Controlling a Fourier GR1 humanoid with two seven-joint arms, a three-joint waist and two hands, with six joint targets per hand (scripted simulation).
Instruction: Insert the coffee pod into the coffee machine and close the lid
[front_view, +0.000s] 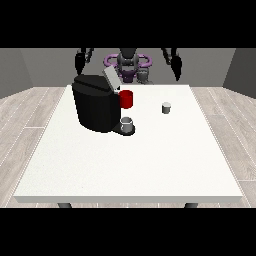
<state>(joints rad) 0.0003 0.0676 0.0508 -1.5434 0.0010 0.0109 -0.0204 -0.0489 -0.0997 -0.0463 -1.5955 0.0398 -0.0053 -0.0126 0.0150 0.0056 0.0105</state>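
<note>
White tabletop seen from across the room, with the robot small at its far edge. The coffee machine, a black block, stands on the left-centre part of the tabletop; its grey lid is raised and tilted back, so the machine is open. A red part projects from the machine's right side, and below it a grey cup sits on the machine's dark base. The pod, a small grey cylinder, stands upright on the tabletop to the right of the machine, apart from it and touched by nothing. The hand at the view's left hangs beyond the far edge, above and behind the machine; the hand at the view's right likewise hangs beyond the far edge, on the pod's side. Both hands are well apart from the pod, which lies nearer the camera than either, and neither holds anything. The fingers of the two hands appear only as dark, downward-pointing shapes; whether they are spread wide or drawn narrow cannot be told. The pod is nearer the hand at the view's right than the one at the left.
</note>
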